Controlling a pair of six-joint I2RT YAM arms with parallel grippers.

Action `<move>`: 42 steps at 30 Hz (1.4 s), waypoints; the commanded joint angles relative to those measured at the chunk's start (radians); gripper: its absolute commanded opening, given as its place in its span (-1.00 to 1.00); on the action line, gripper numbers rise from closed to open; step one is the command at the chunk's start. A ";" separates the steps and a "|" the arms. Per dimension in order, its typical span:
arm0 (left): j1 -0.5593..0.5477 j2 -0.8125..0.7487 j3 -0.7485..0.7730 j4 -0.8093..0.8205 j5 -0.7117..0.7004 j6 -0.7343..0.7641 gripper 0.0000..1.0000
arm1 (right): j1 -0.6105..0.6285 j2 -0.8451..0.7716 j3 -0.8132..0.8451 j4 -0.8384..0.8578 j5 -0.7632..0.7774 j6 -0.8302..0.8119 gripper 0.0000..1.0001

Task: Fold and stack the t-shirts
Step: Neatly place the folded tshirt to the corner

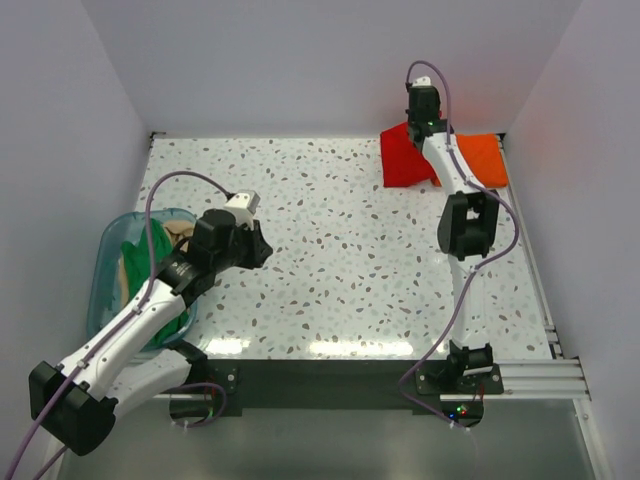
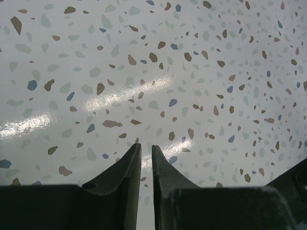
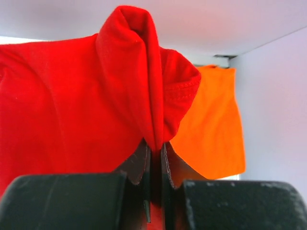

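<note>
Right wrist view: the right gripper [image 3: 154,147] is pinched tight on a fold of the red t-shirt [image 3: 72,110] — the orange t-shirt [image 3: 211,124] lies just right of its fingers. On the left gripper [image 2: 146,149] the fingers stand slightly apart, holding nothing — speckled table [image 2: 144,72] beyond them.

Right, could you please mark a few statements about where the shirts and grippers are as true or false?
1. The right gripper is clamped on the red shirt. True.
2. The orange shirt lies in the tub. False: it lies on the table, beside the red shirt at the far right corner.
3. The left gripper holds a shirt. False: it holds nothing and hangs over bare table.
4. The tub holds a green shirt. True.
</note>
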 commanded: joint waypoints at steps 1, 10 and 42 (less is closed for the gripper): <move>0.011 -0.020 -0.012 0.012 0.028 0.041 -0.61 | -0.017 0.000 0.044 0.152 0.066 -0.092 -1.00; 0.028 -0.028 -0.021 0.014 0.061 0.048 -0.62 | -0.067 0.013 0.056 0.240 0.060 -0.116 -1.00; 0.065 -0.004 -0.029 0.026 0.130 0.059 -0.63 | -0.139 -0.231 -0.014 0.146 -0.052 -0.041 -1.00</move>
